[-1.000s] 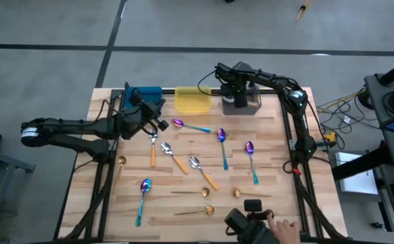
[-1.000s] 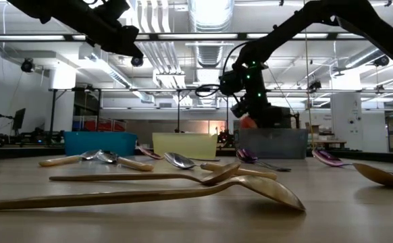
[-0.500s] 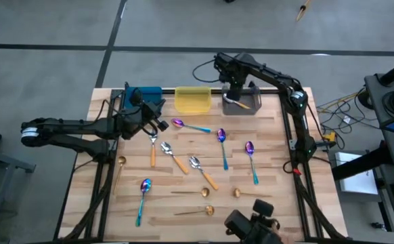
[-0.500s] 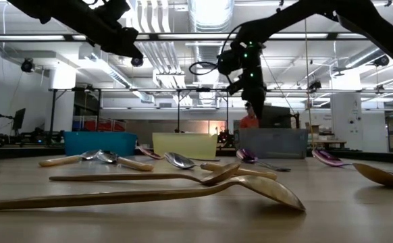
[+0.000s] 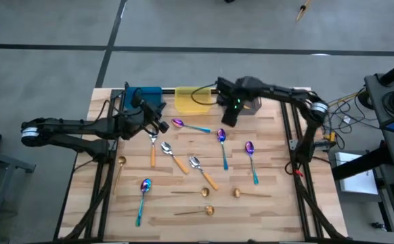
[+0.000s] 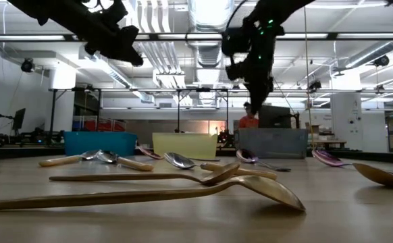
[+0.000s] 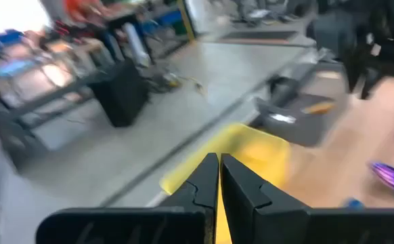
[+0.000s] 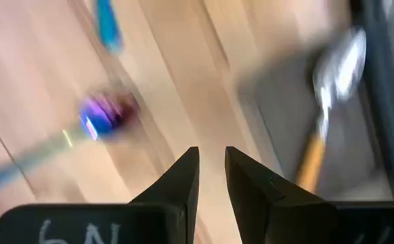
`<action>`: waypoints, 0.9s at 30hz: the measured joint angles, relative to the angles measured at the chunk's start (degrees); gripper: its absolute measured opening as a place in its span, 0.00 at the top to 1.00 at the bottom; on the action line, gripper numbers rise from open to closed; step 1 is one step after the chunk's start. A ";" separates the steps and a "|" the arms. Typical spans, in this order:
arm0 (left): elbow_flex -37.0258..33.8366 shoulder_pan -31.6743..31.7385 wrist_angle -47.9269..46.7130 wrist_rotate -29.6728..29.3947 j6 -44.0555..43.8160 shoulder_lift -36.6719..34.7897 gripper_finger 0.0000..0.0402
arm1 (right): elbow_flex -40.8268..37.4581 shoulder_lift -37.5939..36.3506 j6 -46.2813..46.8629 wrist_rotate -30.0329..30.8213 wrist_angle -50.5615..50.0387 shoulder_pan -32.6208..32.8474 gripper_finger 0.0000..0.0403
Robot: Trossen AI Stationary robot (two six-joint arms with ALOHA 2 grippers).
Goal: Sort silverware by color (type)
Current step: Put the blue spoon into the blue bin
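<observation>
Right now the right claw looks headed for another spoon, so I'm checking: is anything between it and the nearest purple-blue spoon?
Nothing visible: the right claw hangs over bare wooden table; the iridescent purple-blue, teal-handled spoon lies unobstructed.

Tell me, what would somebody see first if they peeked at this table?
Shiny spoons lie scattered over the wooden table: purple-blue ones with teal handles, silver ones with orange handles, and gold ones. Three bins line the far edge, blue, yellow and gray, and one orange-handled spoon already lies in the gray bin. The right gripper hangs over the table beside that bin, holding nothing, while the left gripper waits shut near the blue bin.
</observation>
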 joint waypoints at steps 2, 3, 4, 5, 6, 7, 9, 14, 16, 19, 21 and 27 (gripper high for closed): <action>0.00 0.00 -2.27 4.10 -2.80 0.00 1.00 | -6.06 -4.06 0.77 0.02 10.80 2.68 0.84; 0.00 0.00 -3.09 6.11 -4.49 0.00 1.00 | -9.00 -5.91 1.24 0.01 16.40 3.87 0.84; 0.00 0.00 -3.96 8.13 -6.32 0.00 1.00 | -11.72 -7.53 1.36 0.01 21.60 5.10 0.84; 0.00 0.00 -4.93 10.24 -8.11 -0.01 1.00 | -14.34 -8.99 1.29 -0.01 26.48 6.22 0.84; 0.00 0.00 -5.93 12.53 -9.76 -0.13 1.00 | -16.60 -10.36 0.94 -0.03 30.14 7.24 0.84; 0.00 0.00 -6.60 14.77 -11.23 -0.20 1.00 | -18.54 -11.64 0.00 -0.01 32.74 8.17 0.84; 0.43 0.00 -7.86 19.24 -14.39 -0.37 1.00 | -22.02 -14.06 -2.23 0.04 36.49 9.73 0.84; 5.13 0.00 -19.51 27.68 -23.04 -0.31 1.00 | -27.94 -19.23 -3.12 0.48 40.53 11.34 0.84; 6.71 -0.02 -26.89 29.82 -27.56 -0.31 1.00 | -29.70 -21.14 -3.23 0.55 41.68 11.34 0.84; 7.38 -0.19 -35.09 32.61 -37.14 -0.31 1.00 | -31.79 -23.64 -5.59 0.63 44.13 11.33 0.85; 7.39 -0.69 -38.91 35.77 -42.91 -0.25 1.00 | -32.94 -24.98 -8.44 0.61 47.56 11.29 0.86; 6.65 -6.81 -44.63 44.25 -58.42 -0.15 1.00 | -33.26 -25.96 -17.01 0.61 55.59 11.07 0.86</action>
